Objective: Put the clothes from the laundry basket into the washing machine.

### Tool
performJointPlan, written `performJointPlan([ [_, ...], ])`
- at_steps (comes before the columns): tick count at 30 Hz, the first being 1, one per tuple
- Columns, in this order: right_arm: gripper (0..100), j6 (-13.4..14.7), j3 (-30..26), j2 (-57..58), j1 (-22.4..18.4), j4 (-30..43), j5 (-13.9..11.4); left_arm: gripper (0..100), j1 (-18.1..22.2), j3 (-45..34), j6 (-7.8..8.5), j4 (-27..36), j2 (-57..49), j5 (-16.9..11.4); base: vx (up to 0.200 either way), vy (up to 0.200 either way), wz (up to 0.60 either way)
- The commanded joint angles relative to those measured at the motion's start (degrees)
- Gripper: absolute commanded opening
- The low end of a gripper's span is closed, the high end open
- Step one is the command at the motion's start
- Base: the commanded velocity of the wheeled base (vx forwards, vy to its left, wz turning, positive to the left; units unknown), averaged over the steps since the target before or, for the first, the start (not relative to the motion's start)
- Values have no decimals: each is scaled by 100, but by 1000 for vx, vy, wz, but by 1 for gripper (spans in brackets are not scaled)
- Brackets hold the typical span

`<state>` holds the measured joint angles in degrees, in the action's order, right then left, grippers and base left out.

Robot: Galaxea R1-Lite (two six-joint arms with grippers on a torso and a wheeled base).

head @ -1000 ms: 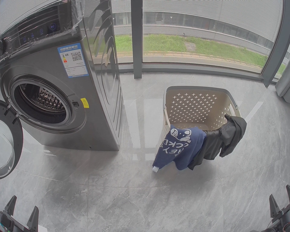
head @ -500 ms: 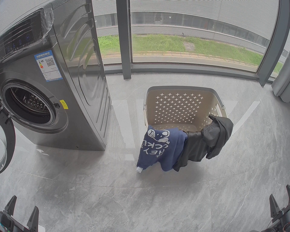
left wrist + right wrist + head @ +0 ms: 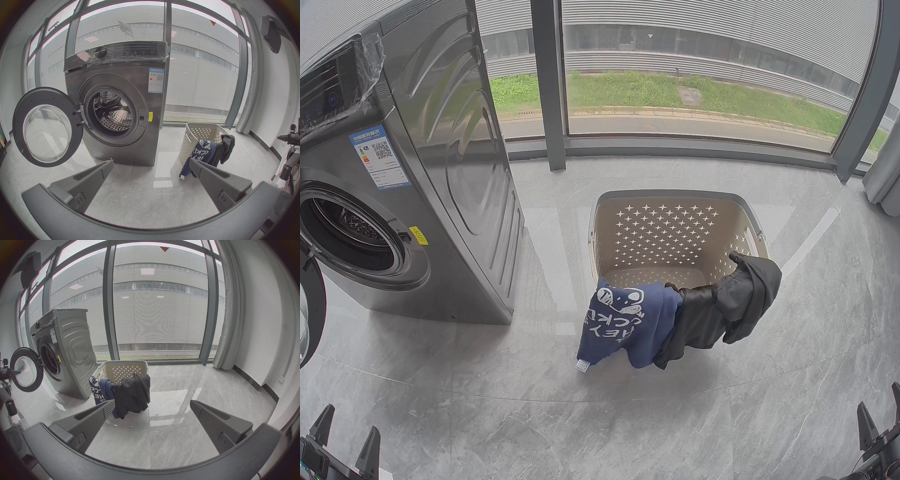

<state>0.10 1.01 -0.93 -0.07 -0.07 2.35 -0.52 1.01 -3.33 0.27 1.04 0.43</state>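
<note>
A beige laundry basket (image 3: 669,203) stands on the floor ahead. A navy shirt (image 3: 625,325) and a black garment (image 3: 731,300) hang over its near rim. The grey washing machine (image 3: 444,187) stands at the left with its round door (image 3: 47,126) swung open and the drum (image 3: 111,114) bare. My left gripper (image 3: 347,434) sits low at the bottom left, open and holding nothing. My right gripper (image 3: 881,415) sits at the bottom right, open too. Both are far from the basket (image 3: 125,369) and the clothes (image 3: 131,393).
Tall windows (image 3: 700,69) with a dark pillar (image 3: 547,87) run behind the basket. A grey curtain (image 3: 884,175) hangs at the far right. Polished grey floor (image 3: 550,412) lies between me and the basket.
The whole head view has shifted: the camera slid right and drew closer, so the washing machine and basket sit further left and lower. Neither gripper has moved in the view.
</note>
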Motion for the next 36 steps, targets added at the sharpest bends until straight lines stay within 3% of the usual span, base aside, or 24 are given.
performJointPlan([
  [1, 100, -1, -101, 93, -1, -10, 2, 100, 0, -92, -1, 0, -104, 1, 0, -200, 0],
  [13, 100, -1, -101, 93, 7, -1, 2, 100, 0, -92, -1, 0, -104, 1, 0, -200, 0],
  [36, 100, -1, -101, 93, -1, -10, 2, 100, 0, -92, -1, 0, -104, 1, 0, 0, 0],
])
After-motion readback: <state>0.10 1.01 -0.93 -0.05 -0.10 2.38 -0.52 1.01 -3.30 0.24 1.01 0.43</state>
